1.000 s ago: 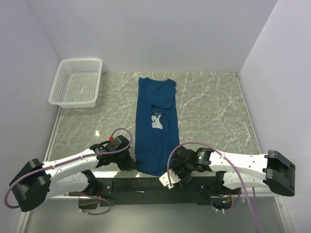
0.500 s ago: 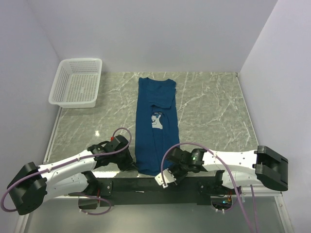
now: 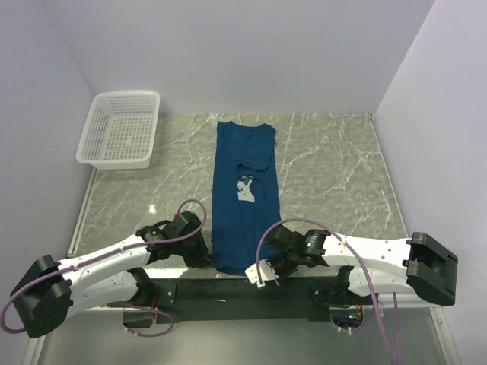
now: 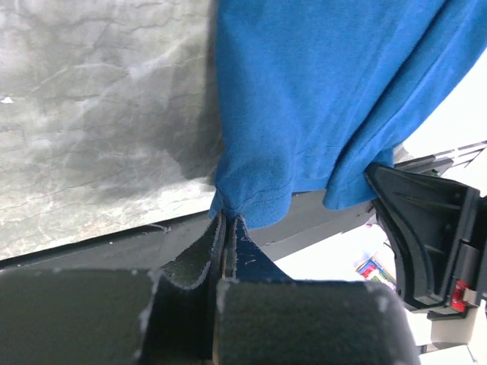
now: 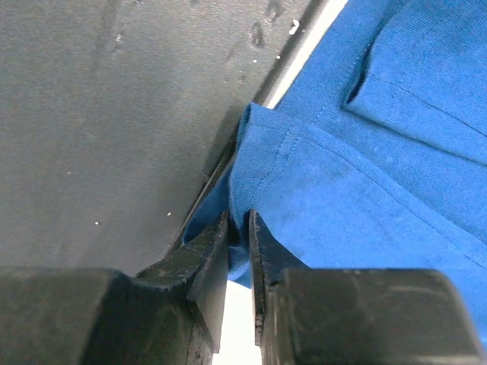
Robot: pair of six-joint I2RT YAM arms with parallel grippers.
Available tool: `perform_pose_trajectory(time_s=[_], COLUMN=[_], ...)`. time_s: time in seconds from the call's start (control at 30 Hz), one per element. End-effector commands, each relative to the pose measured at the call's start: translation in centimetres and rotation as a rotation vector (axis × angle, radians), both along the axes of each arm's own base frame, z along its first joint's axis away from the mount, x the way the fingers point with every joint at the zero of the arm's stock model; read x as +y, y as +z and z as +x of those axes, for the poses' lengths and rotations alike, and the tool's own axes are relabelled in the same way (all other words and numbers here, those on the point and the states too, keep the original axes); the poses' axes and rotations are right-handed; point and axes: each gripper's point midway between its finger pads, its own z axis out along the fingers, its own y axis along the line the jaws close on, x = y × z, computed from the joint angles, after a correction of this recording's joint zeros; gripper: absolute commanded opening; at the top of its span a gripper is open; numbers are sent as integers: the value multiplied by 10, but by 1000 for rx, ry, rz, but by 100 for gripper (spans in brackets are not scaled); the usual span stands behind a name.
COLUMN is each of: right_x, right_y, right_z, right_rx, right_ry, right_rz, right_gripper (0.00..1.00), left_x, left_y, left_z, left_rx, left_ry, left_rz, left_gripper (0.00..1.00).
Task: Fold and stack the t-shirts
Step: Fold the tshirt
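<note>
Status: part done.

- **Garment.** You have one t-shirt (image 3: 245, 152) in view. It lies flat down the centre of the top view, collar toward the upper centre. Its hem reaches the lower centre, at the near edge of the table (image 3: 335, 175).
- **Work done.** The sides look turned in, leaving a narrow strip with the mouse print (image 3: 245, 188) facing up.
- **Left gripper (image 4: 227, 224).** The jaws are pressed together on the lower-left hem corner, which is bunched between them.
- **Right gripper (image 5: 239, 228).** The jaws stand almost together, with the lower-right hem edge between them. I judge this a grip on the cloth, though a thin gap shows.
- **Work left.** No crosswise fold has been made, so the strip lies at full length. I see no second shirt and no stack. The basket (image 3: 125, 95) sits at the upper left, well apart from the shirt.
- **Judgement.** You are at the start of the hem-to-collar fold.
</note>
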Motion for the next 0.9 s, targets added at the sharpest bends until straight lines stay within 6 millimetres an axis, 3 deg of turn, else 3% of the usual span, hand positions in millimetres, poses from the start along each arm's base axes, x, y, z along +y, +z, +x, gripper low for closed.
perform_pose_trajectory(time_s=[0.0,0.23,0.27,0.3,0.4,0.63,0.77,0.87], right_x=[5,4,4,4,5,-11,-27,-26], right_y=[6,7,8,10,20,35,11,0], right_z=[-2,-2,-3,-3,-3,-6,-5,1], right_rx=[15,13,18,18,6,-72,-100,-138], right_ry=[13,14,16,12,33,177,210,207], right_rz=[17,20,19,22,39,62,15,14], right_gripper=[21,15,19,37,52,64,65,65], left_x=[-10,-12,-12,-12,-12,-13,-14,-15], left_y=[17,17,17,16,16,14,14,13], left_z=[5,3,3,2,3,1,2,2], left_rx=[-34,-32,-31,-31,-30,-24,-22,-18], left_ry=[-34,-44,-47,-52,-56,-64,-64,-66], left_rz=[-36,-53,-55,-52,-50,-49,-54,-55], left_gripper=[1,1,1,1,1,1,1,1])
